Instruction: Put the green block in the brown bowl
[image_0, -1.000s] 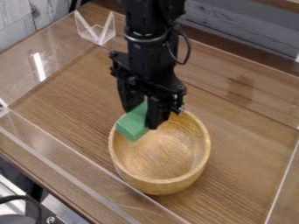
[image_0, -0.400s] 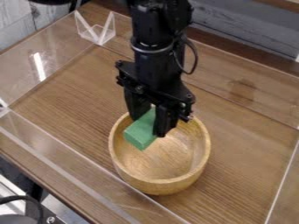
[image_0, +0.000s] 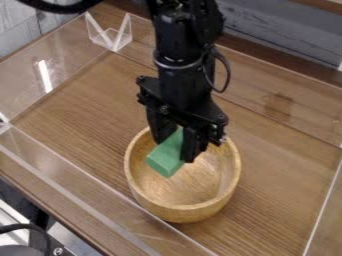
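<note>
Jaws of the black gripper (image_0: 179, 148) are clamped partway on the green block (image_0: 168, 157), which hangs tilted at frame centre, over the hollow of the brown bowl (image_0: 183, 179).

One green block (image_0: 167, 157), one brown bowl (image_0: 185, 200).

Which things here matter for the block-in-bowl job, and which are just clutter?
Part of the job:
- green block, held in the gripper over the bowl
- brown bowl, on the wooden table

Just lying about:
- clear plastic stand at the back
- clear wall panels around the table
</note>
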